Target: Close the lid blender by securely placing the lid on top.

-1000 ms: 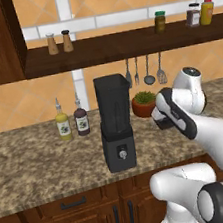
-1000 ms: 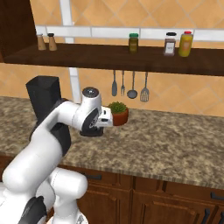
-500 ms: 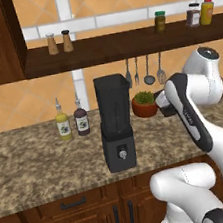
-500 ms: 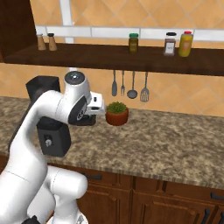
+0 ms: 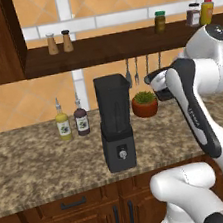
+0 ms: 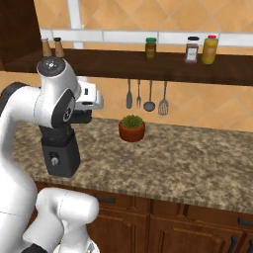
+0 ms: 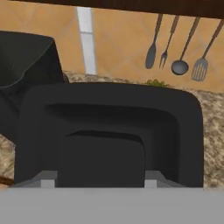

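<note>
The blender [image 5: 115, 118] stands upright on the granite counter, its dark square jar open at the top. My gripper [image 5: 159, 83] hangs to the right of the jar, about level with its rim, shut on the lid [image 5: 164, 94]. In the hand view the lid [image 7: 109, 127] is a black rounded square with a raised centre, held between the fingertips of my gripper [image 7: 100, 177], and the blender [image 7: 26, 61] jar shows beyond it at the upper left. From the right base, my gripper [image 6: 91, 101] and the lid [image 6: 81, 117] sit above the blender [image 6: 62, 155] base; the arm hides the jar.
A potted plant [image 5: 144, 103] stands on the counter right of the blender, below my hand. Two sauce bottles [image 5: 72, 122] stand to the blender's left. Utensils [image 6: 148, 96] hang on the wall under a dark shelf [image 5: 104, 49] with jars.
The arm has lifted and swung left toward the blender with the lid still in the gripper. The hand now sits higher, near the jar's rim. The blender has not moved.
</note>
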You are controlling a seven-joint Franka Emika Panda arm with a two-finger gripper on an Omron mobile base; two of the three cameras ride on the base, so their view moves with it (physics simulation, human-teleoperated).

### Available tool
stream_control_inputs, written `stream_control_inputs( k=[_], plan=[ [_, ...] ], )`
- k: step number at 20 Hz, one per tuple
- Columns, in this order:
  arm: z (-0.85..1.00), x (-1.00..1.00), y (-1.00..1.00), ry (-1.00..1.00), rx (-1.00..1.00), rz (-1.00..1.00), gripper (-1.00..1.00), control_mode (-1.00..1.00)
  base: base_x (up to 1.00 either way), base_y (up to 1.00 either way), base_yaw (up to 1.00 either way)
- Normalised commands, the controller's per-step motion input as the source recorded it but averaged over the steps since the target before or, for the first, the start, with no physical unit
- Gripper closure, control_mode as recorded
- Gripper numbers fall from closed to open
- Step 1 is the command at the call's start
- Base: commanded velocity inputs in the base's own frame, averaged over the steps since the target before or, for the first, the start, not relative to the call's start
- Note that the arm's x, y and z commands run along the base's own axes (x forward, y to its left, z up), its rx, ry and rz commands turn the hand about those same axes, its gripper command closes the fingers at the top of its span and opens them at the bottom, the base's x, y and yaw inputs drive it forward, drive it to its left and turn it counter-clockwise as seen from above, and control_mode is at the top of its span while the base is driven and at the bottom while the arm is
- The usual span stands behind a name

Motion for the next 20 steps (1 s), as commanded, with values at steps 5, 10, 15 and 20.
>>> stream_control_inputs(
  k=[5,10,15,20],
  plan=[
    [0.59,-0.01,0.47,-0.09,0.0,0.0,1.0,-1.0,0.0,0.0,0.0],
    [0.26,0.13,0.64,-0.01,0.01,0.0,1.0,-1.0,0.0,0.0,0.0],
    [0.17,0.39,0.72,0.11,0.01,0.0,1.0,-1.0,0.0,0.0,0.0],
    [0.09,0.45,0.39,0.15,0.01,0.0,1.0,-1.0,0.0,0.0,0.0]
  ],
)
